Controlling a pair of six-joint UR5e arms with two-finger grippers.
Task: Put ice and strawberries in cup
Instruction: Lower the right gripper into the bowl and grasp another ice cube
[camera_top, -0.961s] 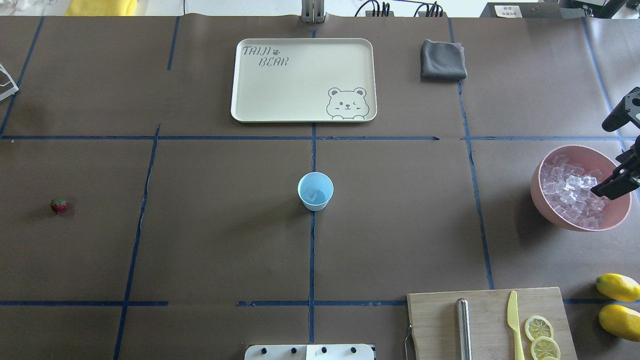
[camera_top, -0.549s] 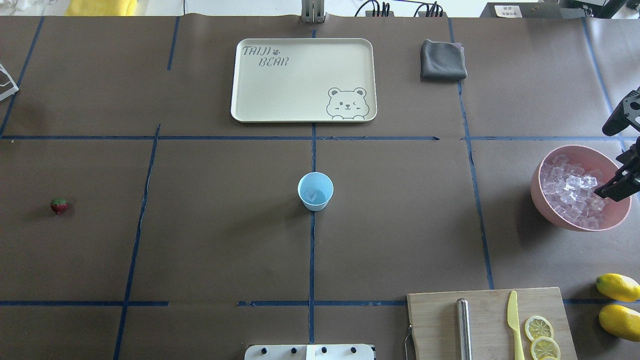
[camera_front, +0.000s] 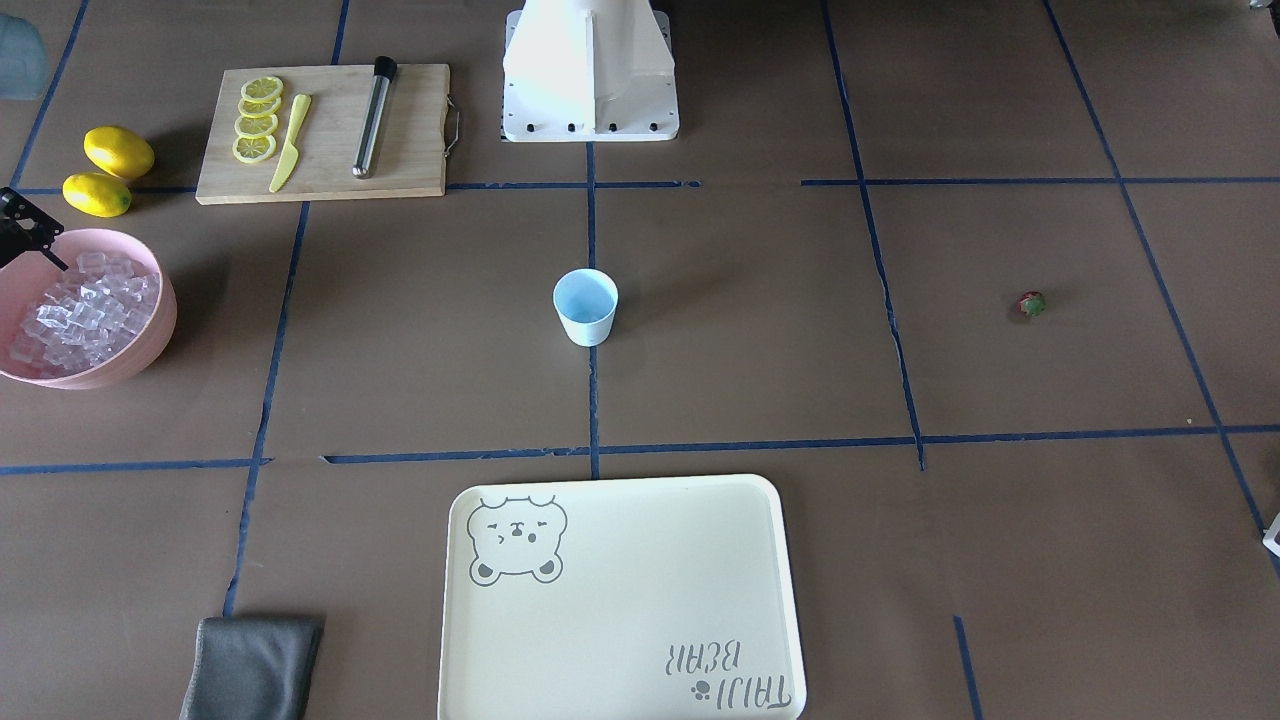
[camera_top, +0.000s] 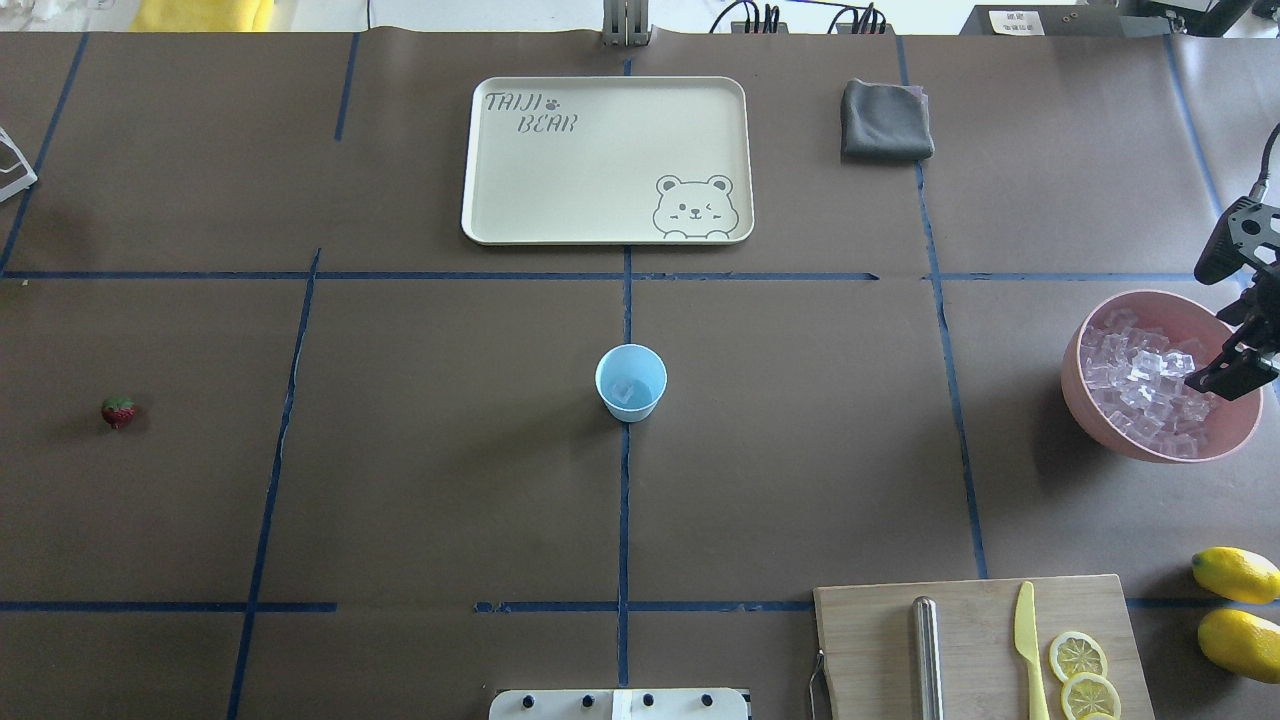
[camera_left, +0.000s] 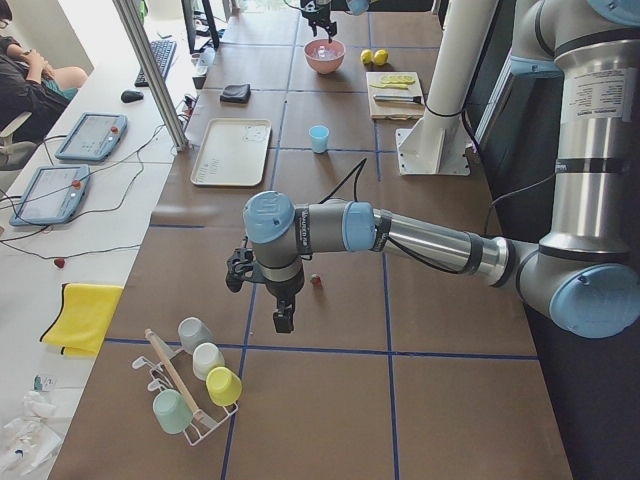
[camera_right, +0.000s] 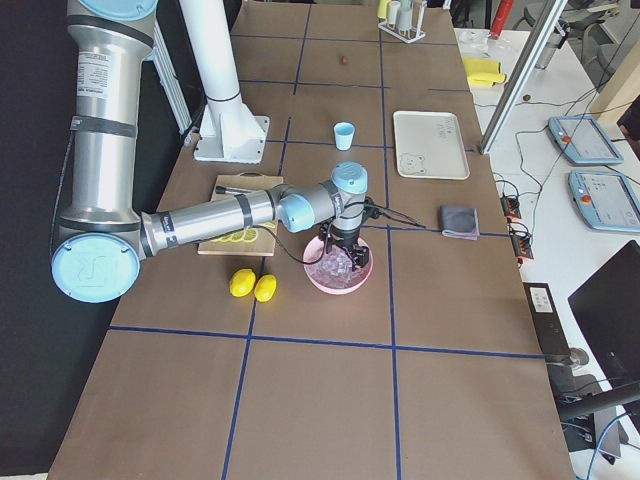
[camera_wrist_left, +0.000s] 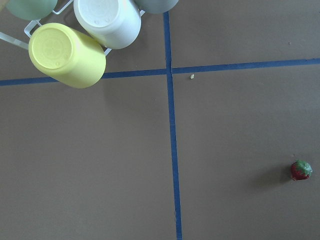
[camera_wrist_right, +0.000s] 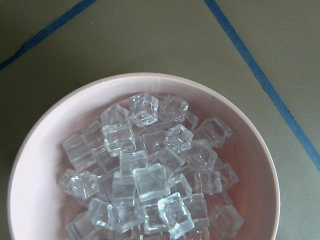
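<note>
The light-blue cup (camera_top: 631, 382) stands upright at the table's middle with one ice cube (camera_top: 622, 390) in it. Many ice cubes (camera_top: 1140, 385) fill the pink bowl (camera_top: 1075, 390) at the right edge; the right wrist view looks straight down on them (camera_wrist_right: 150, 180). My right gripper (camera_top: 1235, 375) hangs over the bowl's right side, and it is open. The strawberry (camera_top: 117, 411) lies alone at the far left. My left gripper (camera_left: 285, 322) hovers near it and shows only in the exterior left view, so I cannot tell its state.
A cream tray (camera_top: 480, 150) and a grey cloth (camera_top: 886, 120) lie at the far side. A cutting board (camera_top: 870, 640) with a metal rod, a yellow knife and lemon slices is at the near right, with two lemons (camera_top: 1236, 573) beside it. A cup rack (camera_wrist_left: 67, 55) stands left of the strawberry.
My right gripper has shifted slightly over the bowl's right side and looks a little lower. The cup, the strawberry and the bowl have not moved.
</note>
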